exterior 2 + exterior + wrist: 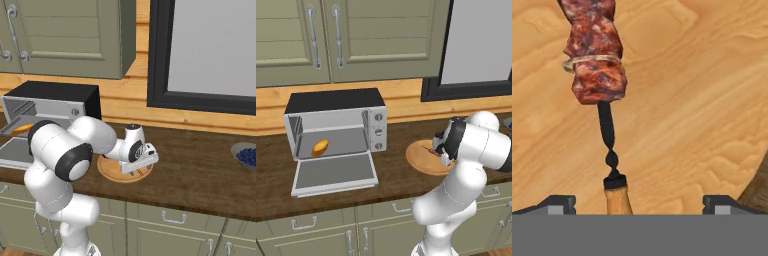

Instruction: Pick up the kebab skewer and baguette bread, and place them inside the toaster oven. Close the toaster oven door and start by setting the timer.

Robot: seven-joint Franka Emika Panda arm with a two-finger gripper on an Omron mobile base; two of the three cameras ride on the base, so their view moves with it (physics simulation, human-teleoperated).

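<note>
The kebab skewer (pixel 594 55) lies on the round wooden plate (pixel 692 100), its reddish-brown chunks at the top of the hand view and its wooden handle end low between my fingertips (pixel 559 204). My gripper (pixel 639 205) is open, low over the plate (pixel 421 162), straddling the handle without touching it. The skewer (pixel 428 149) shows as a thin dark line beside the gripper (pixel 442 152). The baguette bread (pixel 320 148) lies inside the toaster oven (pixel 336 102). The toaster oven door (pixel 335 172) hangs down open. From the right, the gripper (pixel 136 167) hovers over the plate (pixel 112 174).
A bowl of blueberries (pixel 246 156) stands at the counter's far right. The oven's knobs (pixel 378 131) run down its right side. Wall cabinets (pixel 331 35) hang above the oven, and a dark-framed window (pixel 210 55) rises behind the plate.
</note>
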